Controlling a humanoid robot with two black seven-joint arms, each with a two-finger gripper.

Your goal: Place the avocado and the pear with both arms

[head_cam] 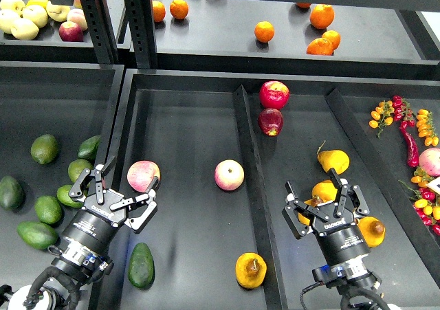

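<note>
A dark green avocado (141, 265) lies at the front left of the middle tray (189, 117), just right of my left arm. A yellow-orange pear (251, 270) with a dark brown hollow lies at the front of the same tray, near the divider. My left gripper (118, 188) is open and empty, over the tray's left wall, next to a pink apple (143, 174). My right gripper (322, 194) is open over the right compartment. Another pear (323, 188) shows between its spread fingers, and I cannot tell whether they touch it.
Several avocados (45, 148) lie in the left tray. More pears (333, 161) (372, 231) lie in the right compartment. Apples (229, 174) (274, 94) (270, 122) lie in the trays. Oranges (264, 31) sit on the back shelf. Chillies and small tomatoes (405, 128) lie at far right.
</note>
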